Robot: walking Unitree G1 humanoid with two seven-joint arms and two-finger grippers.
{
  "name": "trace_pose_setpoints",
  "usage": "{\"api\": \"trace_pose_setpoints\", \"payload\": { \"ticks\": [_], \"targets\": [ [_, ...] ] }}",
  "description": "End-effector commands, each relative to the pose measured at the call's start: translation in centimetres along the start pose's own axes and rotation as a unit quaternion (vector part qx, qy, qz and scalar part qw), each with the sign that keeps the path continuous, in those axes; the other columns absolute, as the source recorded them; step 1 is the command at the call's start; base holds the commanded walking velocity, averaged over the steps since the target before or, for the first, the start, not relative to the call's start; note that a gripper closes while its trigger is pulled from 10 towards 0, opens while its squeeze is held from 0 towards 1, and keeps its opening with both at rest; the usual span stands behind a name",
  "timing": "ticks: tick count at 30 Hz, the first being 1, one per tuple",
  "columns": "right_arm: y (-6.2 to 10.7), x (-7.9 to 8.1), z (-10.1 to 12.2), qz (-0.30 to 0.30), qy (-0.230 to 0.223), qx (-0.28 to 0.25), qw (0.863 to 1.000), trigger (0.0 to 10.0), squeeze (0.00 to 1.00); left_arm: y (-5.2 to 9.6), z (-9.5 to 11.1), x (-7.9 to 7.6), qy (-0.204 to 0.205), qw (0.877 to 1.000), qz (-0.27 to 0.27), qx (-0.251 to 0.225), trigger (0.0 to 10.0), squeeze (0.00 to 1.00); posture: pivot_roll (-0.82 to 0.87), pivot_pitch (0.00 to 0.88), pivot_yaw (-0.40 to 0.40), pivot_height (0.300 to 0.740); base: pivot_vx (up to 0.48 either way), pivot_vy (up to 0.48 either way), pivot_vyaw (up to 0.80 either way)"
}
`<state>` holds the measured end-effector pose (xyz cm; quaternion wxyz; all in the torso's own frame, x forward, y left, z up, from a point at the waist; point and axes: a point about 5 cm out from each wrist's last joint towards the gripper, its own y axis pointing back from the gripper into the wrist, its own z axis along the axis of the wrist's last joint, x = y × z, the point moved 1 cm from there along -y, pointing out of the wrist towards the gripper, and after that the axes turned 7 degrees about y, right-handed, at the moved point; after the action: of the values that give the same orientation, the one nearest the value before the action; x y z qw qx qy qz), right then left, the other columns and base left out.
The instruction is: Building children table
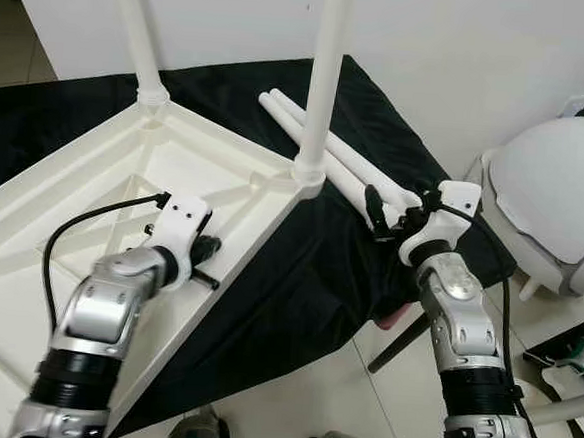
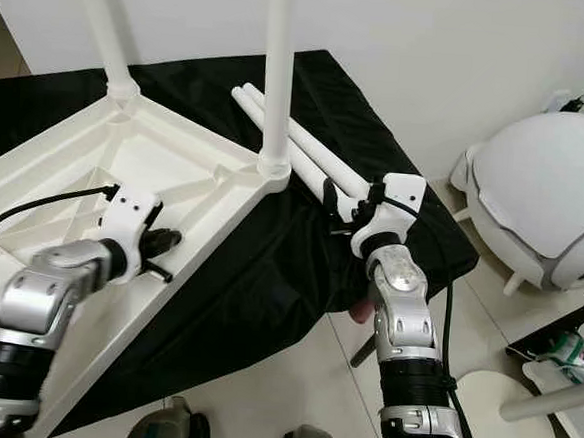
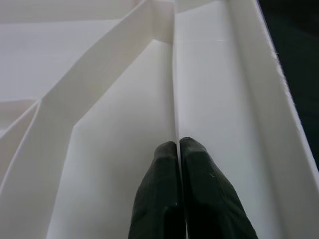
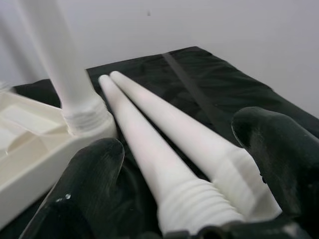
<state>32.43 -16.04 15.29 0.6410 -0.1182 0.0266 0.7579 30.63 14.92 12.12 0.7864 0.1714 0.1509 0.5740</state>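
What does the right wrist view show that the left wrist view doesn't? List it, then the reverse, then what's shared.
Right wrist view alone: two loose white table legs lying side by side on the black cloth, threaded ends between the right gripper's spread fingers, plus one leg already screwed upright into a corner socket.

Left wrist view alone: the left gripper with fingers pressed together, over a thin rib inside the tabletop's underside.

Both: the upturned white tabletop and a pair of black fingers.
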Motion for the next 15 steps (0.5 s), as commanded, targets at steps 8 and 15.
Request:
{"api": "trace_pose_setpoints", "payload": {
  "ticks": [8,15],
  "targets": [
    [-0.2,0.1,0.3,-0.005,-0.005,-0.003,1.0,10.0,0.0,-1.5,0.6,2.5,0.043,0.986,0.157,-0.033,3.6,0.0,-0.07,0.016,0.014,0.74,0.0,0.0,0.0],
    [-0.2,0.1,0.5,-0.009,-0.008,-0.006,1.0,10.0,0.0,-2.6,1.6,3.2,0.045,0.983,0.171,-0.042,6.1,0.0,-0.07,0.015,0.021,0.74,0.0,0.0,0.0]
  ]
}}
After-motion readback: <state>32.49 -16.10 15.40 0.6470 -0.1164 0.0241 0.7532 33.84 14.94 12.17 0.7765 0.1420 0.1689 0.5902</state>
